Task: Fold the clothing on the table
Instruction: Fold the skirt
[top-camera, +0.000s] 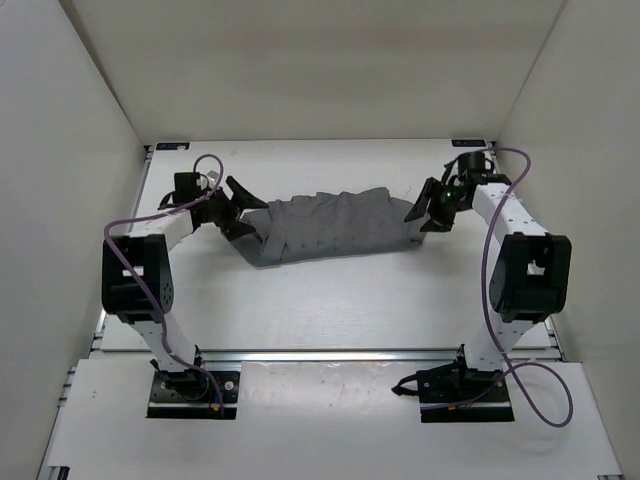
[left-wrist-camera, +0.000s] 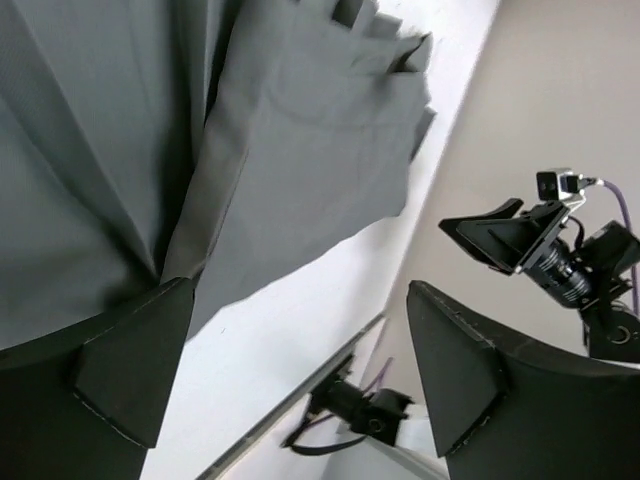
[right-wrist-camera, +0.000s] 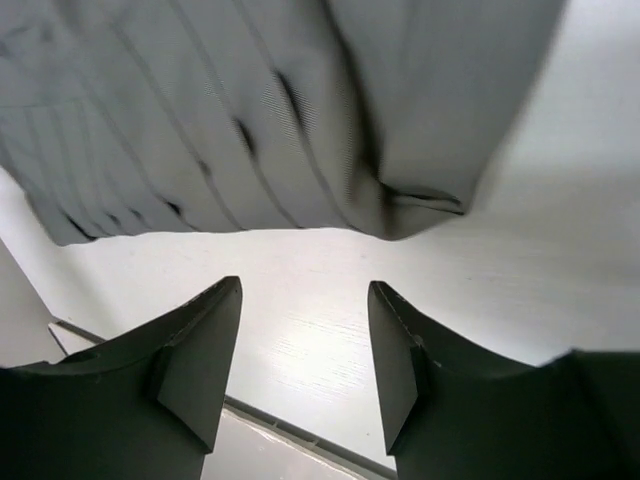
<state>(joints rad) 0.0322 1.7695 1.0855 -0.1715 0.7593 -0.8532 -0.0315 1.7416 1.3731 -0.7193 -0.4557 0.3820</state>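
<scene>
The clothing (top-camera: 335, 225) is a grey pleated garment lying in a long band across the middle of the table (top-camera: 320, 300). At the band's left end my left gripper (top-camera: 240, 210) stands open, with nothing between its fingers. The left wrist view shows the clothing (left-wrist-camera: 300, 150) just beyond the left gripper (left-wrist-camera: 300, 290), one fingertip at the cloth's edge. Off the right end my right gripper (top-camera: 428, 208) is open and empty. In the right wrist view the clothing (right-wrist-camera: 250, 110) lies ahead of the right gripper (right-wrist-camera: 305, 285), with bare table between its fingers.
White walls (top-camera: 90, 120) close in the table on the left, back and right. A metal rail (top-camera: 330, 353) runs along the near edge, with both arm bases (top-camera: 195, 385) on its near side. Purple cables (top-camera: 545, 400) loop off each arm.
</scene>
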